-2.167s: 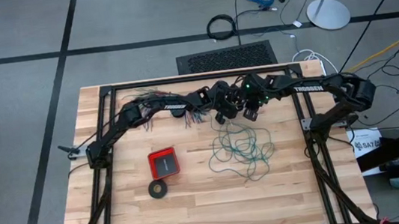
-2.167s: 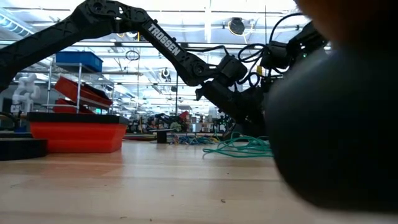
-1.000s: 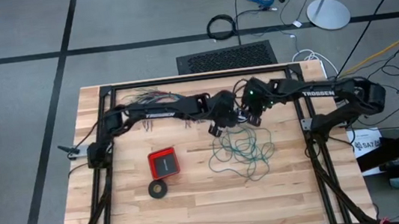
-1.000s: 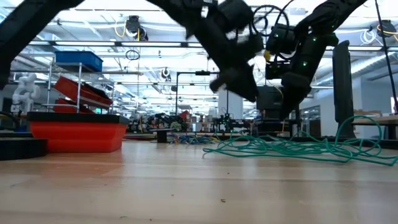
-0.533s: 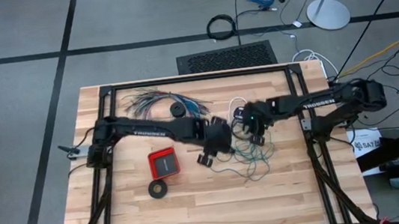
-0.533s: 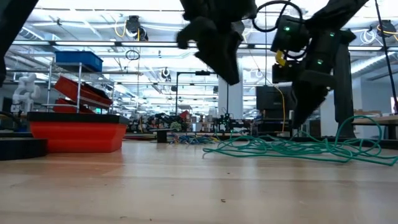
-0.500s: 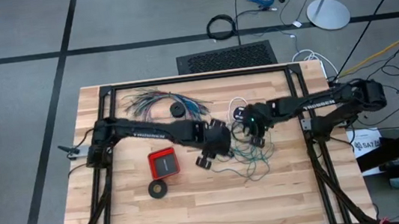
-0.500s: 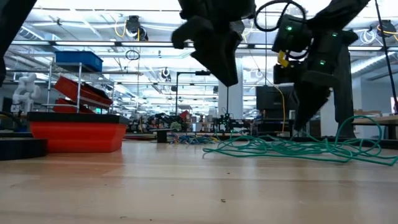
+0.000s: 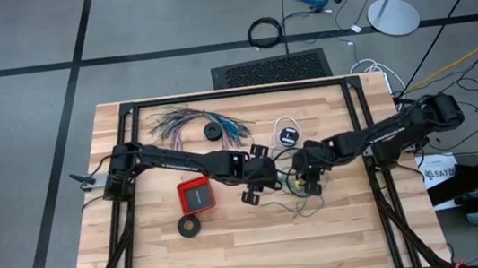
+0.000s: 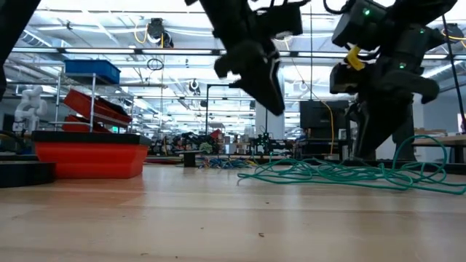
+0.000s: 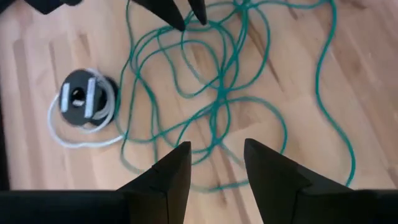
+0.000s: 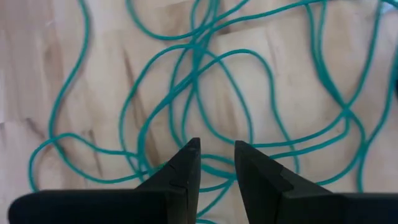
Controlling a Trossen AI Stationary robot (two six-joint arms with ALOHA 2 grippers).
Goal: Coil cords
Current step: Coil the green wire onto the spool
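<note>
Hovering: 2 pincers, parted, empty | teal wire [image 9: 294, 202] tangle partly hidden beneath arms

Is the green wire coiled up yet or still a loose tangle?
Still a loose tangle. The green wire lies spread in uneven, crossing loops on the table, with both grippers open above it, holding nothing.

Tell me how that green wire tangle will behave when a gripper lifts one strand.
The teal-green wire is thin and lies in loose, crossing loops, so it is probably floppy and light. Because strands overlap, lifting one would likely drag neighbours along. It may also slip between narrow fingers.
</note>
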